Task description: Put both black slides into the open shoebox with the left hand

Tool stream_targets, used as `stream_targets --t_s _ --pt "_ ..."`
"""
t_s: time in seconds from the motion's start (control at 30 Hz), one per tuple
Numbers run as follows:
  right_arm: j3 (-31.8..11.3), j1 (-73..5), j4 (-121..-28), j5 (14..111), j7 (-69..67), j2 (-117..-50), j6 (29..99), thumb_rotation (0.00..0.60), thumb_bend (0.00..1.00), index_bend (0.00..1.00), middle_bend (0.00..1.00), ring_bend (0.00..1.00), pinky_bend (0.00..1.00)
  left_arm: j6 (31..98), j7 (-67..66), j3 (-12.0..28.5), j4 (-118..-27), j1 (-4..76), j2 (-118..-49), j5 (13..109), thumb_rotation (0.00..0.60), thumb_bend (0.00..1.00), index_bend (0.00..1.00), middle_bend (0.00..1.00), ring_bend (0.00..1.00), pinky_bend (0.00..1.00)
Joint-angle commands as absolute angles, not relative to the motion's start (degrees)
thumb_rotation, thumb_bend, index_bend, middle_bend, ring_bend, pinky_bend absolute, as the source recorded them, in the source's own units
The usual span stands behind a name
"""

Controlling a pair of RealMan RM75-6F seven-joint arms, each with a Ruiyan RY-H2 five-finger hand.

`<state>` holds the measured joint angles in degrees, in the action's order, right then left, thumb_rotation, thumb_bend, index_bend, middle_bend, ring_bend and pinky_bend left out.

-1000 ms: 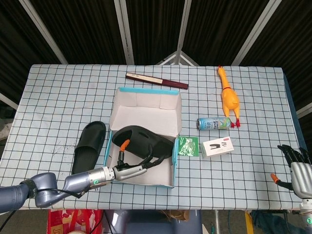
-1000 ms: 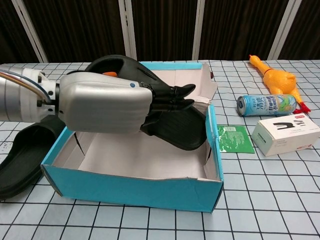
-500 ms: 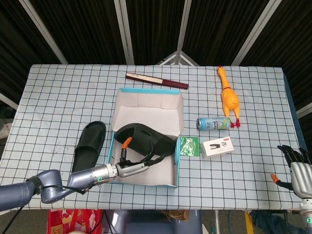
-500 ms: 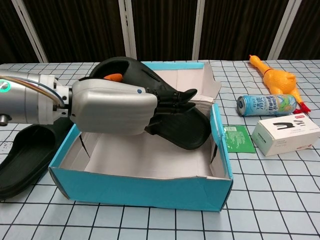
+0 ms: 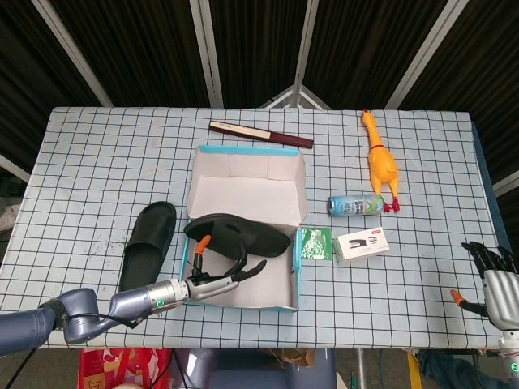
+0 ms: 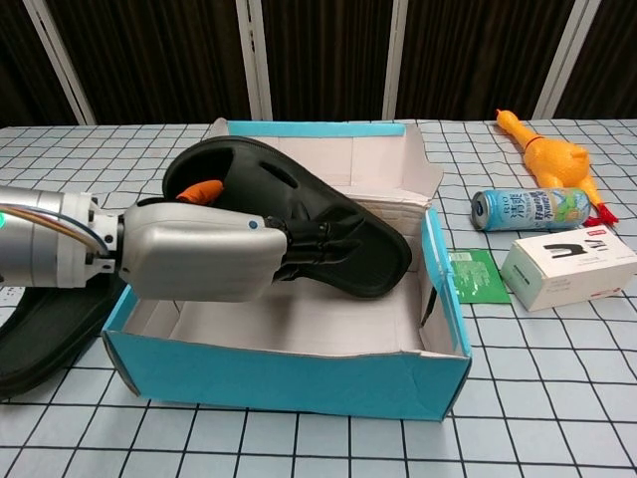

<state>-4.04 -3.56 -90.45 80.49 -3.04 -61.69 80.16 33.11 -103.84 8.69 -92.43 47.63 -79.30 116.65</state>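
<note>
Left of the shoebox (image 5: 292, 285), the second slide (image 5: 148, 243) lay on the table, untouched. Over the last second the held slide (image 6: 299, 224) had sunk lower and flatter inside the shoebox, so the first placement looked nearly finished. The left hand (image 6: 214, 261) gripped that slide from its near side, fingers (image 6: 333, 237) curled about it. Far right of the shoebox, the right hand (image 5: 496, 284) held nothing, fingers apart

Matt black rubbery slide (image 6: 299, 214); cardboard shoebox (image 6: 299, 383).
</note>
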Motion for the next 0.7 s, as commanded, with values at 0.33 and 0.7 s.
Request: stream_targets --t_s 0.33,0.7 --pt "-3.9 -3.5 -90.6 80.7 -3.6 -61.4 80.1 0.6 0.23 0.18 0.16 0.2 0.08 33.8 -101.3 6.5 -90.8 45.2 -80.3 116.6 0.6 0.62 0.51 0.29 0.0 0.05" --pt "-3.9 -3.6 -90.7 80.8 -3.3 -61.4 80.1 0.6 0.23 0.18 0.16 0.2 0.08 37.9 -98.4 5.9 -90.3 42.2 -80.7 115.9 0.6 0.43 0.42 0.28 0.0 0.05"
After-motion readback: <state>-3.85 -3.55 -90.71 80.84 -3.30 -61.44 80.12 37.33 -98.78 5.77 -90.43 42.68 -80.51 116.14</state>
